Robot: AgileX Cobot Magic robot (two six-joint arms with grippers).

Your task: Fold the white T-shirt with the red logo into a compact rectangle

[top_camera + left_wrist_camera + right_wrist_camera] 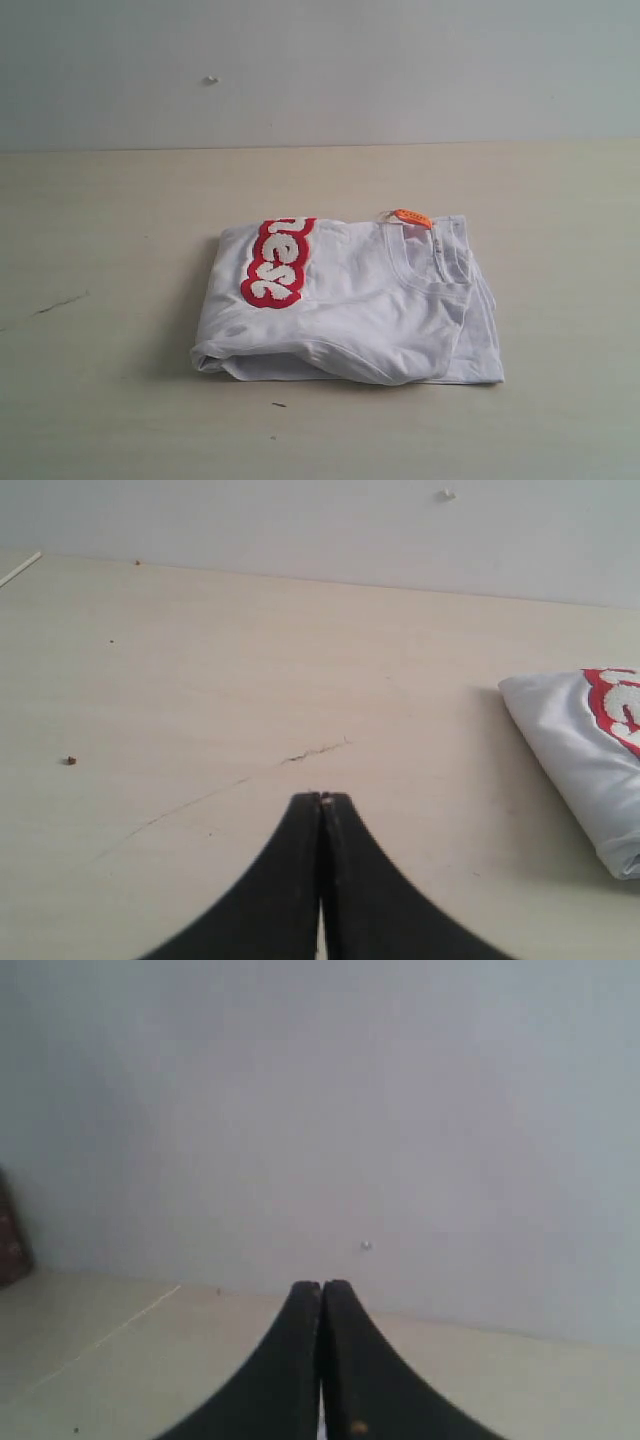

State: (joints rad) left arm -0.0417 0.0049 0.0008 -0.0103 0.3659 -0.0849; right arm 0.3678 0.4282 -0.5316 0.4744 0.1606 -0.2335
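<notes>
The white T-shirt [350, 310] lies folded into a rough rectangle at the middle of the table, collar and orange tag [411, 217] toward the back right. Part of the red logo [275, 262] with white letters shows on its top left. Neither arm appears in the exterior view. In the left wrist view my left gripper [322, 798] is shut with nothing in it, above bare table, and a corner of the T-shirt [575, 750] with a bit of the red logo [615, 705] lies off to one side. My right gripper [322, 1285] is shut and empty, facing the wall; the shirt is out of that view.
The beige table [110, 250] has a thin dark crack [55, 305] at the left, which also shows as the crack [315, 750] just ahead of the left fingertips. A pale wall [320, 70] rises behind the table's far edge.
</notes>
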